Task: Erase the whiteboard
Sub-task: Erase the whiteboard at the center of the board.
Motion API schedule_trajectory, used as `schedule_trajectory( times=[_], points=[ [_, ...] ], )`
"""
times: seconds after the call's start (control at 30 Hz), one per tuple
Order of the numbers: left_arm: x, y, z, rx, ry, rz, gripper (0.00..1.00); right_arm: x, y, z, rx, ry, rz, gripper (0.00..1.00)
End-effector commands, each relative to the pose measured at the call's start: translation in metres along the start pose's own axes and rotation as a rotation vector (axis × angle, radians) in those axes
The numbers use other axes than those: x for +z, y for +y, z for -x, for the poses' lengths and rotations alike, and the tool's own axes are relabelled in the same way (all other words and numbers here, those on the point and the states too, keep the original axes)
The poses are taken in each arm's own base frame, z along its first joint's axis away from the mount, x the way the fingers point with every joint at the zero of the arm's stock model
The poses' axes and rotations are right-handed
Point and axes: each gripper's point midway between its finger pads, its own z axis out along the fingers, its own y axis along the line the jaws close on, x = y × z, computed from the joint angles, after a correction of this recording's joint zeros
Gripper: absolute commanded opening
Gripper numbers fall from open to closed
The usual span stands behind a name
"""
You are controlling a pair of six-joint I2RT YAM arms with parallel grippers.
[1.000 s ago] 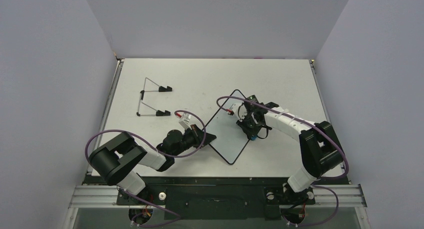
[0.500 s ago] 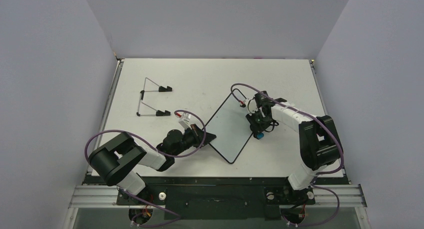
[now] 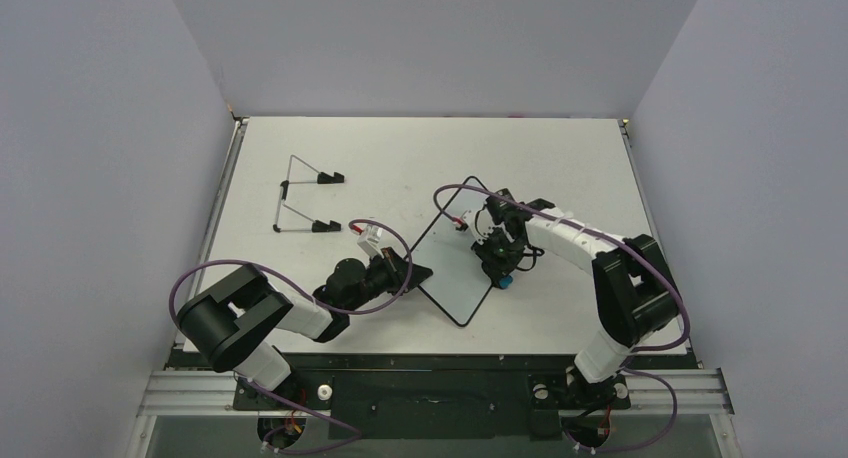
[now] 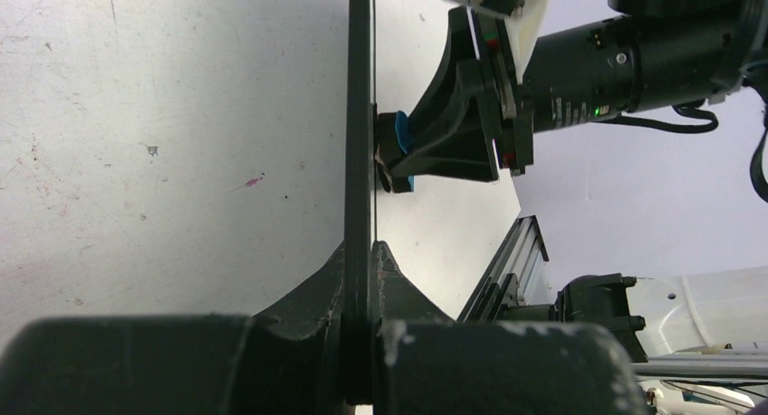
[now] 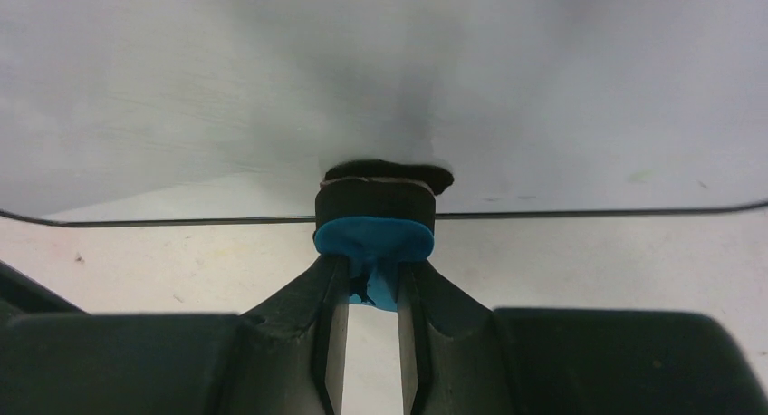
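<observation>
My L gripper (image 4: 360, 256) clenched board (image 3: 448, 273) rim; R gripper (image 5: 373, 268) pinched eraser (image 5: 374, 217) onto its face. Risk: hard push cd slip board from L or twist eraser out.

Counted on worktop (image 3: 400, 148): 1 whiteboard (image 3: 450, 268), 1 eraser (image 5: 374, 220), 1 wire stand (image 3: 326, 226) with 2 black feet. Tools: 2, namely left tool (image 3: 418, 274), right tool (image 3: 503, 272). Arms: 2. Purple cables: 2.

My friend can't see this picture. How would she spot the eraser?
Look at the table, then the black-rimmed whiteboard near its middle. At the board's right edge the right gripper pinches the eraser. It alone is blue and black.
</observation>
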Motion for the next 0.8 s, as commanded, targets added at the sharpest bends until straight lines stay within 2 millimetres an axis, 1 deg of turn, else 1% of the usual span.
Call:
schedule_trajectory(
  times=[0.0, 0.03, 0.07, 0.13, 0.2, 0.27, 0.37, 0.4, 0.43, 0.47, 0.5, 0.53, 0.57, 0.6, 0.63, 0.7, 0.73, 0.77],
  points=[
    [-0.004, -0.081, 0.014, 0.029, -0.009, -0.299, 0.0, 0.0, -0.059, 0.017, 0.223, -0.166, -0.124, 0.0],
    [-0.004, -0.081, 0.014, 0.029, -0.008, -0.299, 0.0, -0.002, -0.069, 0.014, 0.255, -0.176, -0.153, 0.0],
    [-0.004, -0.081, 0.013, 0.03, -0.007, -0.3, 0.0, -0.005, -0.085, 0.007, 0.315, -0.189, -0.195, 0.0],
    [-0.004, -0.081, 0.013, 0.032, -0.003, -0.302, 0.0, -0.01, -0.1, 0.003, 0.369, -0.218, -0.23, 0.0],
    [-0.003, -0.082, 0.012, 0.032, 0.0, -0.303, 0.0, -0.012, -0.108, 0.006, 0.39, -0.243, -0.238, 0.0],
    [-0.002, -0.084, 0.01, 0.032, 0.008, -0.31, 0.0, -0.009, -0.11, 0.009, 0.393, -0.241, -0.225, 0.0],
    [-0.001, -0.085, 0.008, 0.032, 0.016, -0.316, 0.0, -0.003, -0.105, 0.008, 0.386, -0.224, -0.189, 0.0],
    [-0.001, -0.085, 0.008, 0.032, 0.016, -0.317, 0.0, -0.002, -0.098, 0.012, 0.365, -0.236, -0.15, 0.0],
    [-0.001, -0.086, 0.008, 0.032, 0.016, -0.318, 0.0, -0.002, -0.091, 0.011, 0.341, -0.23, -0.116, 0.0],
    [-0.001, -0.085, 0.008, 0.032, 0.016, -0.317, 0.0, -0.002, -0.073, 0.02, 0.301, -0.256, -0.035, 0.0],
    [-0.001, -0.086, 0.008, 0.032, 0.017, -0.318, 0.0, -0.002, -0.055, 0.021, 0.238, -0.237, 0.026, 0.0],
    [-0.001, -0.086, 0.007, 0.032, 0.017, -0.319, 0.0, -0.005, -0.037, 0.029, 0.191, -0.261, 0.103, 0.0],
    [-0.001, -0.086, 0.007, 0.032, 0.017, -0.319, 0.0, -0.006, -0.017, 0.031, 0.11, -0.245, 0.151, 0.0],
    [-0.001, -0.086, 0.008, 0.033, 0.016, -0.319, 0.0, -0.01, -0.004, 0.036, 0.07, -0.263, 0.187, 0.0],
    [-0.002, -0.086, 0.007, 0.034, 0.017, -0.319, 0.0, -0.012, 0.014, 0.039, 0.007, -0.26, 0.226, 0.0],
    [-0.003, -0.086, 0.008, 0.035, 0.015, -0.32, 0.0, -0.017, 0.027, 0.044, -0.038, -0.275, 0.257, 0.0],
    [-0.003, -0.086, 0.007, 0.036, 0.015, -0.318, 0.0, -0.019, 0.028, 0.045, -0.039, -0.281, 0.256, 0.0],
    [-0.003, -0.086, 0.008, 0.036, 0.011, -0.318, 0.0, -0.019, 0.022, 0.046, -0.016, -0.286, 0.243, 0.0]
  ],
)
